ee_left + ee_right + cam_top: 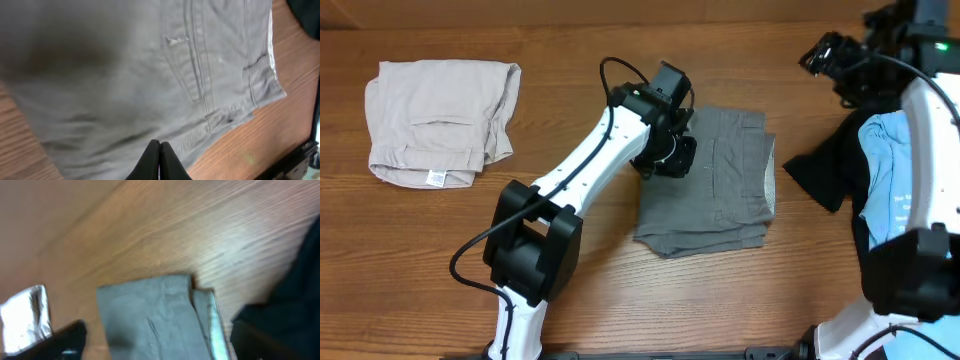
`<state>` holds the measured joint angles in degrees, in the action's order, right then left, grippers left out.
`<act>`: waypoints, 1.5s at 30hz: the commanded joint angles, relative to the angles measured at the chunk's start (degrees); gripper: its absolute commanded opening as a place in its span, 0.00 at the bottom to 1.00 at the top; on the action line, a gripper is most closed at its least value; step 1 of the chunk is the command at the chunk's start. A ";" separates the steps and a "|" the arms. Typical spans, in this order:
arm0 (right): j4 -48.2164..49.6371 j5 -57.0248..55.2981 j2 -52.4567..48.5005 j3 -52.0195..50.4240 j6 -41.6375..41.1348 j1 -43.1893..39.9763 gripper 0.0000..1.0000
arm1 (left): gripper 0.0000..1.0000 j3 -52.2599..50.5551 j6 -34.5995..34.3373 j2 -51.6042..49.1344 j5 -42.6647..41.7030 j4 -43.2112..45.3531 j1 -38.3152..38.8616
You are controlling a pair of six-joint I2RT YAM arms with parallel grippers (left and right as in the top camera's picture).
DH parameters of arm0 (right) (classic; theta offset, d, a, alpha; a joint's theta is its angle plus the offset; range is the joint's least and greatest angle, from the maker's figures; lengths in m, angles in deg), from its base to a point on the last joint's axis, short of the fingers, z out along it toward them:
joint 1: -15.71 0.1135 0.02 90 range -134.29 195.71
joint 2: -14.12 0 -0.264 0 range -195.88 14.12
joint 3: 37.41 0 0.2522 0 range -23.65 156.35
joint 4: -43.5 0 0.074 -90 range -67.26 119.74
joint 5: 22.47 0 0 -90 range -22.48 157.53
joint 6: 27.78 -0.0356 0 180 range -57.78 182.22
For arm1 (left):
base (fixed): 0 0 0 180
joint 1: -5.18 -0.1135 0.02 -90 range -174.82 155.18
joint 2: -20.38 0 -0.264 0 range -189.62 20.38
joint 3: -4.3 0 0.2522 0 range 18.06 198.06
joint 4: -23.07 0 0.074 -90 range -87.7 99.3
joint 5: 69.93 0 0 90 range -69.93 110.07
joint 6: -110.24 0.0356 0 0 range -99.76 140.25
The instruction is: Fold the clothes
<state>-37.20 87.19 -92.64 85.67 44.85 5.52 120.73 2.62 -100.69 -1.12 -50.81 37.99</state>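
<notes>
grey shorts (715,180) under left tool (159,148) | beige shorts (440,120) left | black garment (828,170) right

Prob. a robotics lab bench: wood-grain table (420,260) w/ cabled left arm (582,165) mounted ~7 o'clock, right arm (932,140) ~4 o'clock, beige shorts (440,120) laid flat ~10 o'clock.

White arms (585,155), black joints (535,245), black cables (603,75).
</notes>
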 commanded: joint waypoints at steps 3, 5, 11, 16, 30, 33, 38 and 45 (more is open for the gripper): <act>-1.29 0.37 -0.94 -0.15 0.26 -0.11 1.00 | 0.04 0.66 -2.12 1.55 4.90 -1.25 4.68; -1.31 0.37 -0.94 -0.15 0.26 -0.11 1.00 | 0.04 0.55 -4.37 1.05 4.90 -3.52 6.08; -1.31 0.37 -0.94 -0.15 0.26 -0.11 1.00 | 0.04 -3.89 -8.48 -0.52 8.66 -4.00 8.90; -1.29 0.37 -0.94 -0.15 0.26 -0.11 1.00 | 0.04 -15.56 -12.46 -0.52 10.19 2.82 8.79; -1.29 0.37 -0.94 -0.15 0.26 -0.11 1.00 | 0.04 -24.96 -12.20 -0.52 38.93 17.66 -2.95; -1.29 0.37 -0.94 -0.15 0.26 -0.11 1.00 | 0.04 -24.96 -10.40 -0.52 40.22 24.63 -7.50; -1.31 0.37 -0.94 -0.15 0.26 -0.11 1.00 | 0.21 -24.94 -5.79 -0.52 36.11 35.65 -13.94; -1.29 0.37 -0.94 -0.15 0.26 -0.11 1.00 | 0.39 -10.01 2.62 0.15 24.11 26.51 -16.35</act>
<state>-38.79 87.21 -93.66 85.62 44.90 5.30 101.96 1.59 -100.32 26.25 -19.73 20.81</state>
